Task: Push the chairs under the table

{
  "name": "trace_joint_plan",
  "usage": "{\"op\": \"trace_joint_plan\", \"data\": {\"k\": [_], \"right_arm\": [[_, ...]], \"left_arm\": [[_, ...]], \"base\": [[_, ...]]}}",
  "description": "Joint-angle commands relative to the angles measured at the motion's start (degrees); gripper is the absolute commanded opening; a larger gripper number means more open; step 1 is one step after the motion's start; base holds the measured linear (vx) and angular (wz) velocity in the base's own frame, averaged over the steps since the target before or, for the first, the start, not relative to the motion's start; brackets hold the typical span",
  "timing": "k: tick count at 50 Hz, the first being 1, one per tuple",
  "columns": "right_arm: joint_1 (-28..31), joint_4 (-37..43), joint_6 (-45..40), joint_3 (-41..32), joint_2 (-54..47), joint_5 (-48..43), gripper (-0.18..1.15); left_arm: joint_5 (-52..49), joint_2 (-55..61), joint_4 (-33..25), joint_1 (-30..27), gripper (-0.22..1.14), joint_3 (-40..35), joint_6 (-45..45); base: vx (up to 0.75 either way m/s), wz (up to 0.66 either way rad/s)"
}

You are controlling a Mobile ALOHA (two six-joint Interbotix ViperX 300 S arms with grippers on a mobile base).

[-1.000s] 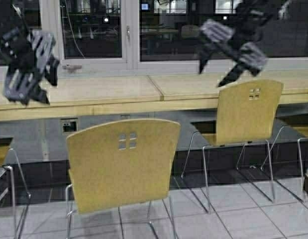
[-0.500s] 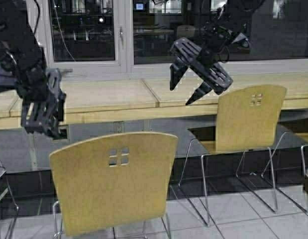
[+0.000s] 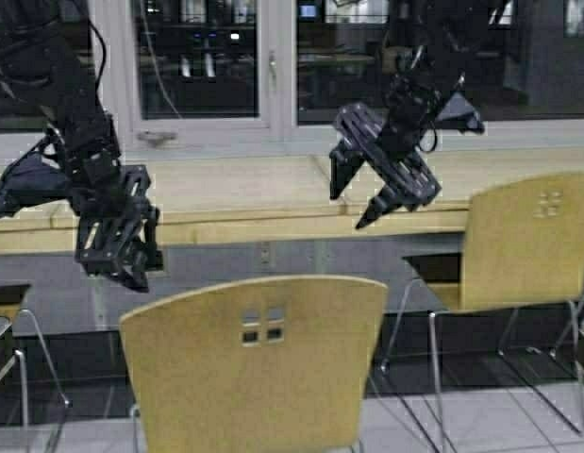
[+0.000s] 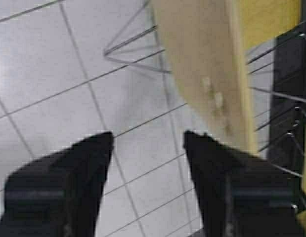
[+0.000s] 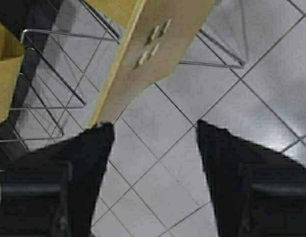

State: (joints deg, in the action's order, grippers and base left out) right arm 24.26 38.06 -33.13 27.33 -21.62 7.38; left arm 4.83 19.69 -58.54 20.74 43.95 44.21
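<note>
Your left gripper (image 3: 117, 255) and right gripper (image 3: 372, 184) both hang spread wide and empty; below and between them stands a tan-yellow plywood chair (image 3: 258, 363), before the long beige wooden table (image 3: 235, 193).

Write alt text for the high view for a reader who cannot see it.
A tan plywood chair stands close in front with its back to the camera, not yet under the long beige table beyond it. The left tool and right tool hang open above it. A second chair stands at the right, by dark windows.
</note>
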Motion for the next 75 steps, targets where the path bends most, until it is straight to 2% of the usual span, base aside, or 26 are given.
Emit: {"op": "trace_joint_plan", "data": {"k": [1,10,34,52,75], "right_arm": [[-0.1,1.3,-0.5,-0.5,0.7,-0.2,0.88],[-0.1,2.9,-0.7,0.4,-0.2,-0.2,0.88],[-0.2,4.4,-0.6,-0.6,-6.9,0.3,0.88],[-0.4,4.5,-0.6,-6.9,-13.4,1.8,0.88],[-1.9,4.5,-0.6,-16.1,-24.1,4.1,0.88]], "left_arm": [[-0.4,-0.9,-1.3,0.7,0.84,-1.4,0.1],[-1.7,0.5,-3.6,2.0,0.84,-2.1,-0.1],[-3.3,3.3,-3.9,3.4,0.84,-4.0,-0.2],[-4.0,9.8,-3.9,3.5,0.84,-8.4,-0.2],[-4.4,19.8,-3.9,3.5,0.84,-18.1,-0.2]], "base": [[0.18,0.14],[0.17,0.12],[0.12,0.0],[0.05,-0.01],[0.0,0.0]]}}
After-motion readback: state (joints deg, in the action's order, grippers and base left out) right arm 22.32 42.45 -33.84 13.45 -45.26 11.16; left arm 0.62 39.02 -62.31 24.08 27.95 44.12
